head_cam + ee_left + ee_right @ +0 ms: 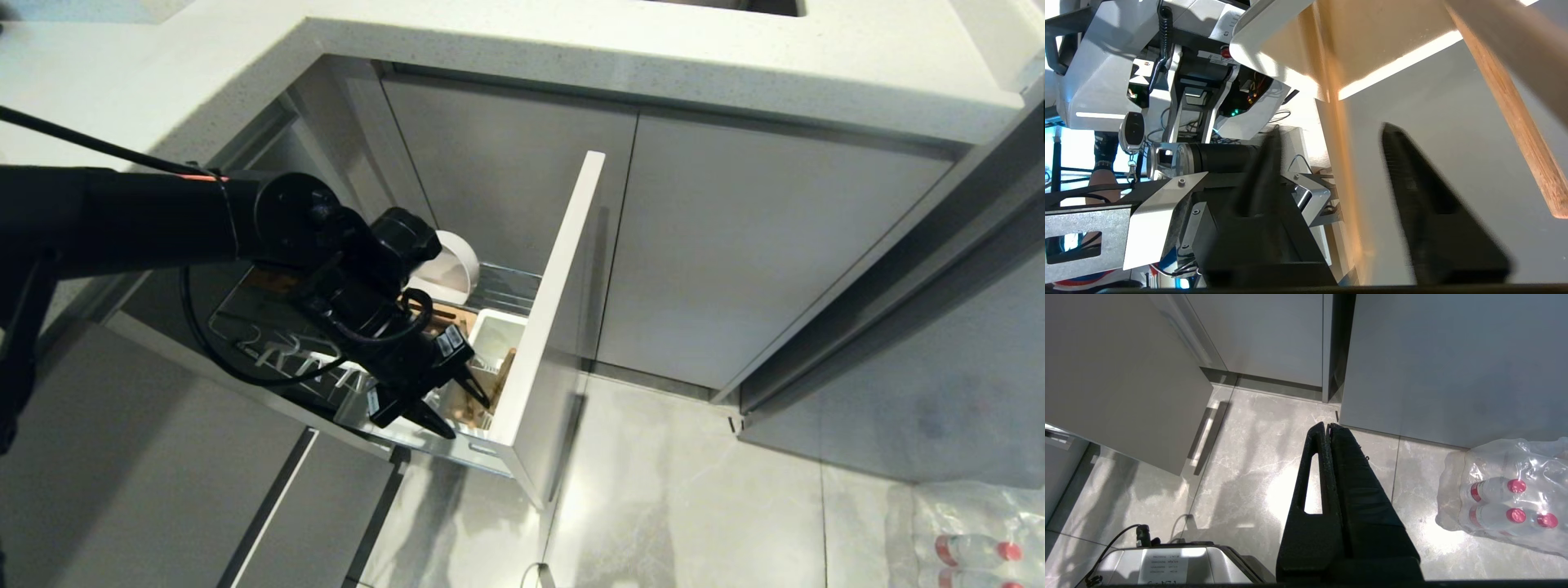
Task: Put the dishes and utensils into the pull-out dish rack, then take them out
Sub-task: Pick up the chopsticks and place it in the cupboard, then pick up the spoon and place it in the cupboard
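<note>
Left tool (pixel 461 408) over utensil cup (pixel 500 339) at front of pull-out dish rack (pixel 510 287), jaws parted, nothing between them. I see chopsticks (pixel 500 377) standing in cup, leaning beside fingers (pixel 1429 192). White bowl (pixel 447 265) on edge in rack behind wrist. Plate, spoon: cannot see. Front panel (pixel 555 302) just beside tool. Risk as I judge it: lifting out could snag leaning chopsticks, tip them out; wrist could clip bowl. Right tool (pixel 1329 426) parked over floor, fingers together, empty.

matte black left arm (pixel 163 216) with looping black cable, tapered black gripper (pixel 465 408) fingers.
</note>
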Controlling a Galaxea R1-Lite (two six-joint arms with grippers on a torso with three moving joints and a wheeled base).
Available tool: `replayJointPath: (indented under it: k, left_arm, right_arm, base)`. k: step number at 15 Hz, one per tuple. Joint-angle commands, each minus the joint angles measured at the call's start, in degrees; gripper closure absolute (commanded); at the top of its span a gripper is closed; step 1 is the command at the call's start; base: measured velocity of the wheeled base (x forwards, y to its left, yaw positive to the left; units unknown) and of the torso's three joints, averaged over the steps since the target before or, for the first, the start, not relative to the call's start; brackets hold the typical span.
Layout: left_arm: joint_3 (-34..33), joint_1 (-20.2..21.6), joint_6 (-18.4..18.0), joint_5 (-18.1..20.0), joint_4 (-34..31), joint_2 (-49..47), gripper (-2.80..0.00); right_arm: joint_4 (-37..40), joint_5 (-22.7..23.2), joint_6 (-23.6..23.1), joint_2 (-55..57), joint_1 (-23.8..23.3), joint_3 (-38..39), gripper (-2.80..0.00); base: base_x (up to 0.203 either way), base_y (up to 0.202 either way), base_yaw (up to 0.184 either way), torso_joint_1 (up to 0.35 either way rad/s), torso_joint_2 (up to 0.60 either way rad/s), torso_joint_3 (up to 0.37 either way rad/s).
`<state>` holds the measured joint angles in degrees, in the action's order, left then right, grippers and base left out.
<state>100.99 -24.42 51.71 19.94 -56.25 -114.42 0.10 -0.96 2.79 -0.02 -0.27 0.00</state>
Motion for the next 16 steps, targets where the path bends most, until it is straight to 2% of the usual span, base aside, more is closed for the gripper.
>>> replayJointPath:
  k: [1, 7, 10, 11, 16]
  left_arm:
    - [0.1, 0.0, 0.4, 0.1, -0.3, 0.6, -2.80]
    - [0.7, 0.1, 0.6, -0.4, -0.7, 6.0, -2.80]
    - [0.7, 0.0, 0.5, -3.3, -0.7, 10.4, -2.80]
    - [0.7, 0.0, 0.4, -4.3, -0.7, 12.2, 0.00]
    - [2.3, -0.7, 0.2, -9.4, -0.5, 22.0, 0.00]
  right_arm:
    - [0.0, 0.0, 0.0, 0.0, 0.0, 0.1, 0.00]
    - [0.0, 0.0, 0.0, 0.0, 0.0, 0.1, 0.00]
    - [0.0, 0.0, 0.0, 0.0, 0.0, 0.1, 0.00]
    - [0.0, 0.0, 0.0, 0.0, 0.0, 0.1, 0.00]
    - [0.0, 0.0, 0.0, 0.0, 0.0, 0.1, 0.00]
  base:
    - [0.000, 0.000, 0.000, 0.000, 0.00, 0.000]
    - [0.000, 0.000, 0.000, 0.000, 0.00, 0.000]
    - [0.000, 0.000, 0.000, 0.000, 0.00, 0.000]
    - [0.000, 0.000, 0.000, 0.000, 0.00, 0.000]
    - [0.000, 0.000, 0.000, 0.000, 0.00, 0.000]
